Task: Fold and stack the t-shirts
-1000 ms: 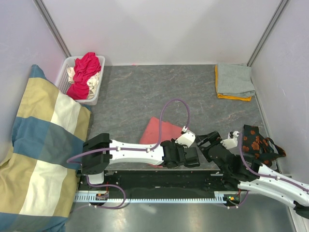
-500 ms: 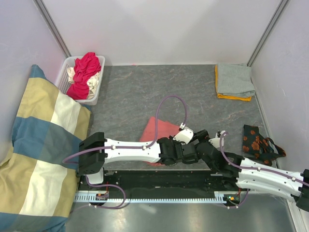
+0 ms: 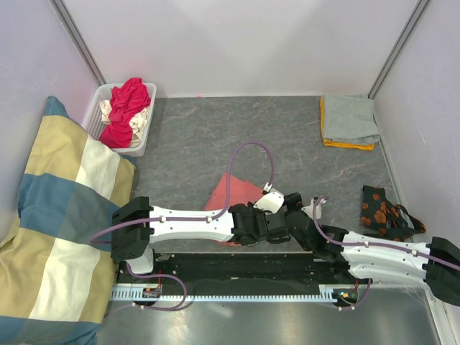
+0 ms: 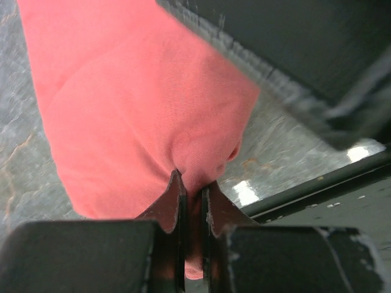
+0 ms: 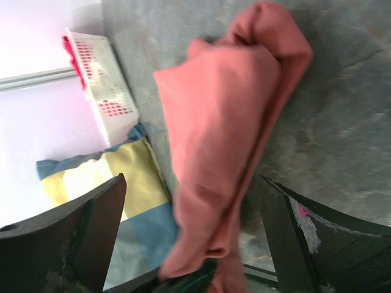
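A salmon-pink t-shirt (image 3: 230, 195) lies bunched on the grey table near the front edge, partly under both arms. My left gripper (image 3: 284, 228) is shut on a pinch of its edge; in the left wrist view the fabric (image 4: 134, 110) runs down between the closed jaws of the gripper (image 4: 192, 195). My right gripper (image 3: 300, 215) is right beside it, open. In the right wrist view the shirt (image 5: 226, 122) hangs between its spread fingers (image 5: 91, 226), not clamped. A grey tee (image 3: 349, 116) lies folded on an orange one (image 3: 346, 144) at the back right.
A white lattice basket (image 3: 93, 115) at the back left holds a magenta-red tee (image 3: 129, 108) and a cream one (image 3: 106, 109). The striped cushion (image 3: 65, 215) fills the left side. A dark floral cloth (image 3: 377, 208) lies at the right edge.
My right arm has swung left and now sits against the left gripper at the pink shirt. The left gripper has shifted slightly left, still holding the fabric.
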Motion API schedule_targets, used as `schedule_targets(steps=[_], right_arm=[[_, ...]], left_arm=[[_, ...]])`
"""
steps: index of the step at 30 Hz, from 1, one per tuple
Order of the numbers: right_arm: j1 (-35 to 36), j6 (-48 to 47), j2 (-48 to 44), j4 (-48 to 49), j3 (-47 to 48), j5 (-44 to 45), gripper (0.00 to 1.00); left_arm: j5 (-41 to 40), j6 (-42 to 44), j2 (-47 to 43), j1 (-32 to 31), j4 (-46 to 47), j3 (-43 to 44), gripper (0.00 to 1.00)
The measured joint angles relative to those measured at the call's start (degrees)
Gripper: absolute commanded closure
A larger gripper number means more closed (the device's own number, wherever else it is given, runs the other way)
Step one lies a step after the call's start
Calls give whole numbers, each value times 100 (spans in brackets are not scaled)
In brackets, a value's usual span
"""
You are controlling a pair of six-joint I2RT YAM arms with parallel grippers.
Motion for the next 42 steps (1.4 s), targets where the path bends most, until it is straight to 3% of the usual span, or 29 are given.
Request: schedule_targets(steps=[6, 14, 21, 27, 42], right_arm=[[50, 293, -68, -120, -376, -2, 5], [57, 540, -813, -494, -684, 133, 5], [57, 557, -848, -544, -710, 254, 4], [57, 538, -415, -184, -713, 260, 3], [-177, 162, 1224, 1794, -710, -118, 3]], left_arm=[[4, 37, 0, 0, 463, 4, 98], [44, 83, 0, 0, 605, 7, 98], [46, 90, 0, 0, 619, 7, 98], [46, 90, 0, 0, 619, 4, 98], [48, 87, -101, 2, 616, -7, 98]])
